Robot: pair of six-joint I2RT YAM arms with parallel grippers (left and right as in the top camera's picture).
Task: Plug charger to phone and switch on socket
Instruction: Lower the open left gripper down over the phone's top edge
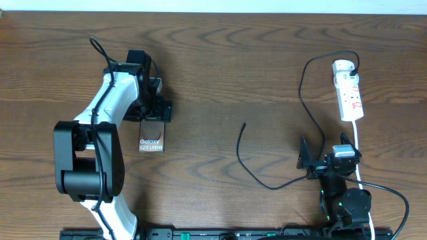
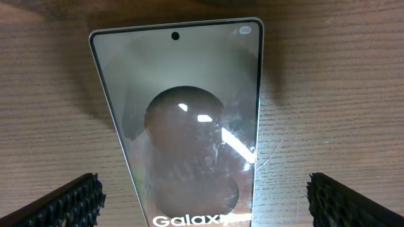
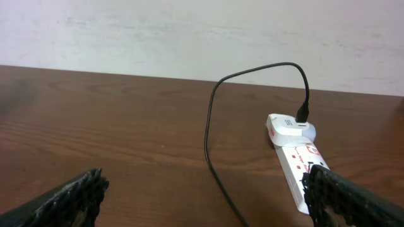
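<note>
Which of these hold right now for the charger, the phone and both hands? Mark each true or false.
1. The thin black charger cable is plugged into the narrow white power strip. True.
2. Its connector tip sits in the flat bronze Galaxy phone. False: the tip lies on the wooden table, apart from the phone.
3. The left hand is open over the phone. True.
4. The right hand grips the cable. False: it is open and empty.
</note>
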